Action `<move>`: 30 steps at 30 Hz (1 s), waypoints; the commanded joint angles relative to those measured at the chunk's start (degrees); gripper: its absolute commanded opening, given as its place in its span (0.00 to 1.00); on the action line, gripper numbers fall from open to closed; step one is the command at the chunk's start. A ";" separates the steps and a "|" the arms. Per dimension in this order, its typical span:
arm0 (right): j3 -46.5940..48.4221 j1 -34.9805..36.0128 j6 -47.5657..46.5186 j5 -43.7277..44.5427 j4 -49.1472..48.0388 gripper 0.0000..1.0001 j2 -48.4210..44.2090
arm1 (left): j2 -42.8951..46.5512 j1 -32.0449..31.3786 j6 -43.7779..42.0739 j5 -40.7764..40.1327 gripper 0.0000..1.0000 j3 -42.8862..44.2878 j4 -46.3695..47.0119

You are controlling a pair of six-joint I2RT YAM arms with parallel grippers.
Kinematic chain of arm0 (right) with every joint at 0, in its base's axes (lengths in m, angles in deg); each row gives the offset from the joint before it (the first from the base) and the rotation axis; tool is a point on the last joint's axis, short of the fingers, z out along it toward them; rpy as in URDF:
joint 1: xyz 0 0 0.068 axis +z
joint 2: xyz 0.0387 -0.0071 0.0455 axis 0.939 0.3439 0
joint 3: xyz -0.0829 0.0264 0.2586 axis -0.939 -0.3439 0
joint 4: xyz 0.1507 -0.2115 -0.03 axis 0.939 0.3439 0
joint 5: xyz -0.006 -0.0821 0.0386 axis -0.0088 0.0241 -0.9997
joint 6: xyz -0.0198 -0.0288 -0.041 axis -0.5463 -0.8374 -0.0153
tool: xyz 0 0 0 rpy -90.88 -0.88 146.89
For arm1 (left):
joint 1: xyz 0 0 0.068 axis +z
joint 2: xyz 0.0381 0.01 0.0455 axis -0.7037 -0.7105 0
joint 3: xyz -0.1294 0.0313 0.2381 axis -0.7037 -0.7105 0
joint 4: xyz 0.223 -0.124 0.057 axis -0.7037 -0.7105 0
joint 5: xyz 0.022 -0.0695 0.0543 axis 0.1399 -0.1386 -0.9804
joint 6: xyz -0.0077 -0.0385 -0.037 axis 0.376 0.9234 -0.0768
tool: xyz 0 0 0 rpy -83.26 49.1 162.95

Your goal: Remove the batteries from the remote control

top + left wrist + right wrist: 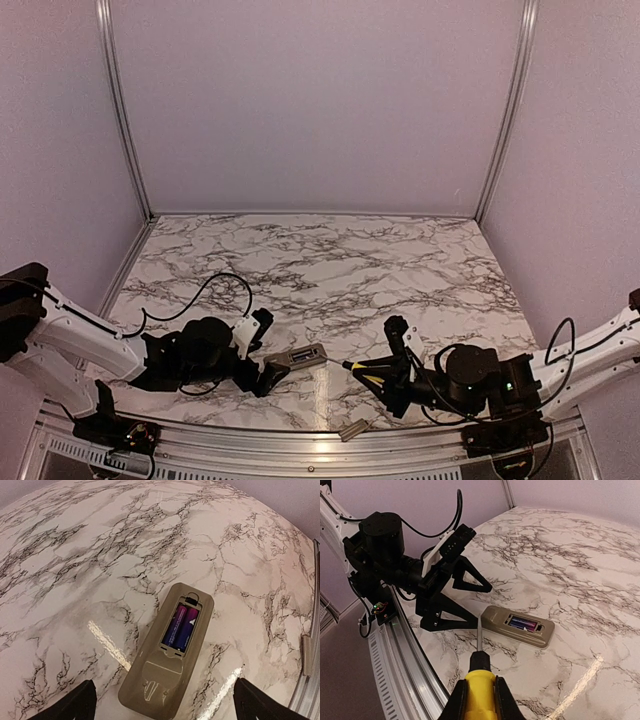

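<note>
The remote control [170, 655] lies back-up on the marble table, its battery recess uncovered. The two batteries [181, 626] sit side by side in the recess, dark with a purple sheen. My left gripper [165, 705] is open, one finger on each side of the remote's near end without touching it; the top view shows the left gripper [268, 347] just left of the remote [303, 357]. My right gripper [480, 705] is shut on a yellow-handled screwdriver [480, 690], whose tip points toward the near end of the remote [518, 626], a little short of it.
A flat grey-beige cover piece [352, 432] lies at the table's near edge, by the metal rail [405, 680]. The left arm's black body [395, 560] and cables stand close to the screwdriver tip. Walls enclose the table [330, 260] on three sides.
</note>
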 commanded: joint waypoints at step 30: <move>-5.25 1.10 -1.50 -4.46 -1.62 0.00 -11.56 | -19.59 0.52 -12.49 9.19 0.48 5.78 11.04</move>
